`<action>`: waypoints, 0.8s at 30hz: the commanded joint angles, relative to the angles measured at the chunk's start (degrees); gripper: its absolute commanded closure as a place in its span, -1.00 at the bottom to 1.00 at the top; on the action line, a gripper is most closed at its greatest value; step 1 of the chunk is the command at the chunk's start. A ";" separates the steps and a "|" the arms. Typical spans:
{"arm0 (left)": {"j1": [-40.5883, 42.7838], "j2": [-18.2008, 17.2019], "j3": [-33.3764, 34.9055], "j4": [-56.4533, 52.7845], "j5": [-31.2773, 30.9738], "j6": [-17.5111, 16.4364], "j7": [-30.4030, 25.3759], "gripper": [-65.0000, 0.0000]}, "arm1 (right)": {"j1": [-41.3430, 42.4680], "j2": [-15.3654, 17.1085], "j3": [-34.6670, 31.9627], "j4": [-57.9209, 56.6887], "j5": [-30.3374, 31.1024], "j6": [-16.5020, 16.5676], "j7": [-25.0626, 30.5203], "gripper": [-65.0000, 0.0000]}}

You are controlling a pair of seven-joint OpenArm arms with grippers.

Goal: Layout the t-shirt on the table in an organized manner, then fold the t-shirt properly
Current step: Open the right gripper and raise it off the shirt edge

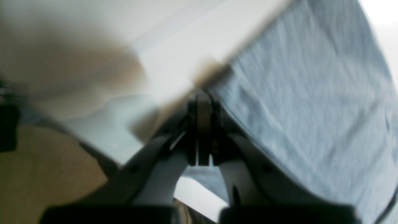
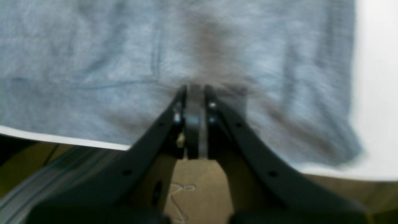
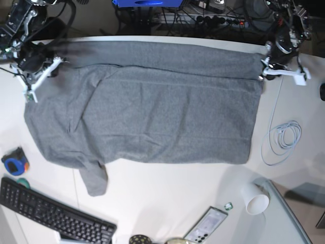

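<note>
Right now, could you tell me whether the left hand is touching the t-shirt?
Not touching: the left wrist view shows the left hand shut above the t-shirt edge.

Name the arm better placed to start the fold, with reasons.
Probably neither alone. The left pincer and right pincer are each empty above a far corner of the t-shirt, which lies spread on the table, so both look equally placed to carry that edge over together.

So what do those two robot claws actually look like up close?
The left gripper has black curved fingers with dark inner pads and small screw holes. The right gripper has matte black curved fingers with silver screws. From above, both arms are dark, with white brackets and black cables.
</note>
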 commanded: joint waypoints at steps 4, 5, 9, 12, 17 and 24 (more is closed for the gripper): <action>-0.04 -0.41 0.86 -0.73 -0.43 -0.11 -1.09 1.00 | -1.05 0.46 -3.16 -0.01 0.55 0.28 0.78 0.52; -0.12 -0.41 0.78 -1.17 -0.43 -0.11 -1.17 1.00 | -1.13 0.46 -4.04 -0.09 0.55 0.28 0.87 0.38; -0.91 -0.77 0.51 -3.10 -0.43 -0.11 -1.17 1.00 | -1.31 0.46 -5.62 -2.56 0.55 0.28 0.96 0.09; -1.27 -0.85 0.42 -4.77 -0.43 -0.11 -1.17 1.00 | -0.61 0.46 -5.71 -4.40 0.64 0.28 1.05 0.09; -1.27 -0.85 0.42 -5.30 -0.43 -0.11 -1.17 1.00 | -0.52 0.46 -5.71 -4.93 0.64 0.28 2.01 0.02; -1.18 -0.85 0.42 -5.30 -0.43 -0.11 -1.17 1.00 | 0.27 0.46 -5.80 -5.02 0.64 0.28 2.98 -0.01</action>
